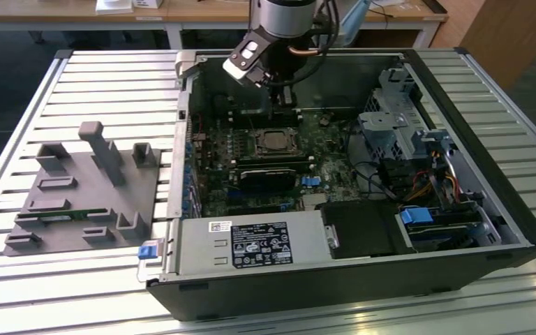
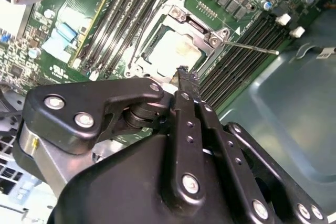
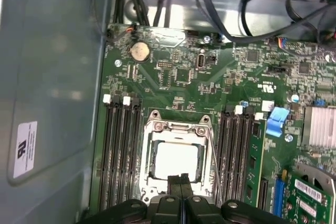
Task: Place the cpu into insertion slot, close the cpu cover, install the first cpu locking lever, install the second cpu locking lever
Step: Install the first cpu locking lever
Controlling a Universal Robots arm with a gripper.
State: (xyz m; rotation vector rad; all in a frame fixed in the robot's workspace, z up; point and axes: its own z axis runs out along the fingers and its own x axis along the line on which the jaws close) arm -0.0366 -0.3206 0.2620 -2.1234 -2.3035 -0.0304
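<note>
Subject: open computer case (image 1: 491,209) lying on a slatted table (image 1: 109,77), with the robot arm reaching in from above.

Gripper (image 3: 181,178): in both wrist views the two black fingers are pressed together with nothing between them. The tips stand over the edge of the insertion slot (image 1: 273,142), at the rim of the cpu cover (image 3: 176,129). Whether they touch the metal cannot be told.

Cpu (image 3: 176,160): it lies flat in the insertion slot with its pale face up, directly ahead of the fingertips and just beside them. It is not in the gripper.

Cpu cover: the silver frame lies down around the chip, whose face shows through the square window.

Lever (image 2: 252,49): in the second wrist view a thin metal rod runs from a corner of the cover out over the neighbouring memory slots (image 3: 122,150). Whether it is latched cannot be told. In the first wrist view a thin wire runs along one side of the frame.

Surroundings: the green circuit board (image 3: 178,77) carries memory slots on both sides of the socket, and a round coin battery (image 3: 139,51) sits well apart from it. In the exterior view a grey holder block (image 1: 82,188) stands on the table to the exterior view's left of the case.
</note>
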